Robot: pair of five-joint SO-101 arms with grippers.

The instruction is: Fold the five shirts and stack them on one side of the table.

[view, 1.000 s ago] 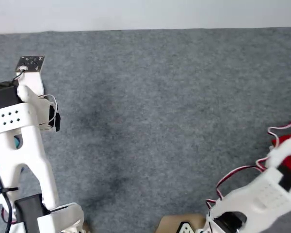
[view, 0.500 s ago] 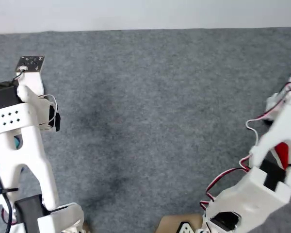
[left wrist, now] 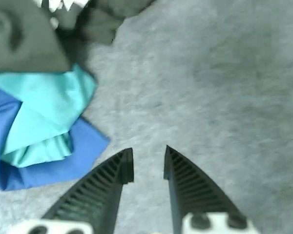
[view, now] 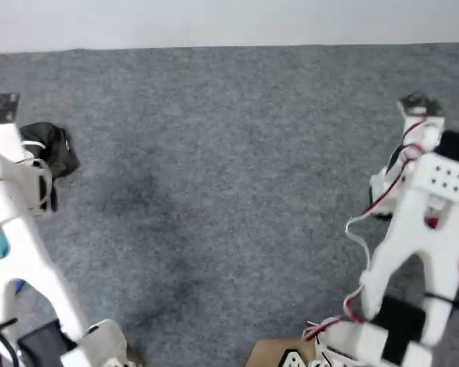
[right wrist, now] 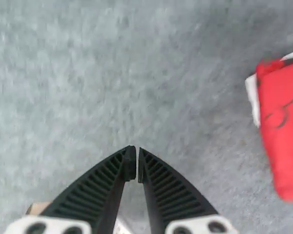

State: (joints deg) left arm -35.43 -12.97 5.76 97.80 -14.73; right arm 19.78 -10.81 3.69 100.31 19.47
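At the left edge of the table (view: 229, 153), the left arm (view: 15, 229) had swung outward since half a second before, and a dark shirt (view: 52, 149) had come into sight beside it. The right arm (view: 424, 222) had swept up from the near right corner to stand along the right edge. Four shirts could be counted. The dark shirt, a teal shirt (left wrist: 44, 109) and a blue shirt (left wrist: 85, 146) were heaped together on the left, teal over blue, and a red shirt (right wrist: 283, 122) lay on the right. A white strip (right wrist: 252, 100) ran along the red shirt's edge; whether it was a fifth could not be told. Of the two grippers, the left gripper (left wrist: 145, 163) hung over bare table just beside the blue shirt, jaws a narrow gap apart and holding nothing. The right gripper (right wrist: 133, 161) hung apart from the red shirt, jaws all but touching. Between the arms the grey table stretched wide up to its far edge
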